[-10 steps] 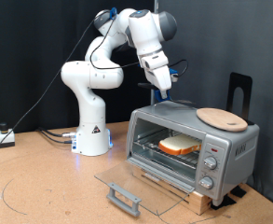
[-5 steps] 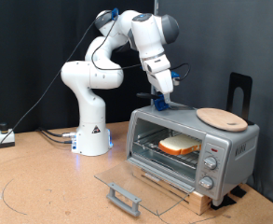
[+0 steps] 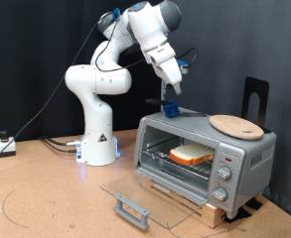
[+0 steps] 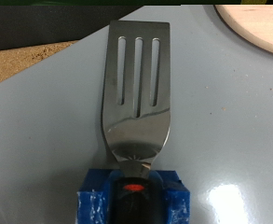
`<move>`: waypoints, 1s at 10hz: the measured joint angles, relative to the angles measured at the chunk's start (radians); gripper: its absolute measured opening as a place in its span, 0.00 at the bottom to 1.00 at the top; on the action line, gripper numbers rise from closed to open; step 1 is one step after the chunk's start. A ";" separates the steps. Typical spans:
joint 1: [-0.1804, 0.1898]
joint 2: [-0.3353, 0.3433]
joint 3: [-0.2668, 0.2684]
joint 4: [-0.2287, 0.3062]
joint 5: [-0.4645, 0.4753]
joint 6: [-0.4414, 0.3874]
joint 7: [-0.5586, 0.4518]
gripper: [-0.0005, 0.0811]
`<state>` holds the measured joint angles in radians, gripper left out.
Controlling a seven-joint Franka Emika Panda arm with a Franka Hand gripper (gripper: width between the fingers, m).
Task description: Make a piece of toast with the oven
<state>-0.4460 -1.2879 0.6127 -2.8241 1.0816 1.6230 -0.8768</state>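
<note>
The piece of toast point(image 3: 192, 154) lies on the wire rack inside the oven point(image 3: 246, 159), whose glass door point(image 3: 135, 194) is folded down flat in front. My gripper point(image 3: 171, 96) hangs above the oven's top, towards its end on the exterior view's left. It is open above the blue-taped handle of a slotted metal spatula point(image 3: 172, 108). In the wrist view the spatula blade point(image 4: 136, 89) points out over the oven's grey top point(image 4: 229, 121).
A round wooden plate point(image 3: 234, 125) rests on the oven's top towards the exterior view's right; its edge point(image 4: 257, 19) shows in the wrist view. A black stand point(image 3: 256, 99) rises behind the oven. The robot base point(image 3: 98, 139) stands at the exterior view's left.
The arm's upper links have swung up and to the exterior view's left, tilting the hand. The spatula has been let go and lies on the oven's top. The toast has not moved.
</note>
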 joint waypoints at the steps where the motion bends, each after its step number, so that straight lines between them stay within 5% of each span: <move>1: -0.001 0.002 0.005 0.003 0.000 0.000 0.001 0.99; 3: -0.031 0.026 0.006 0.006 -0.007 0.014 -0.005 0.99; 10: -0.300 0.217 -0.002 0.056 -0.030 0.056 -0.010 0.99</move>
<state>-0.7459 -1.0714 0.6103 -2.7682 1.0520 1.6794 -0.8865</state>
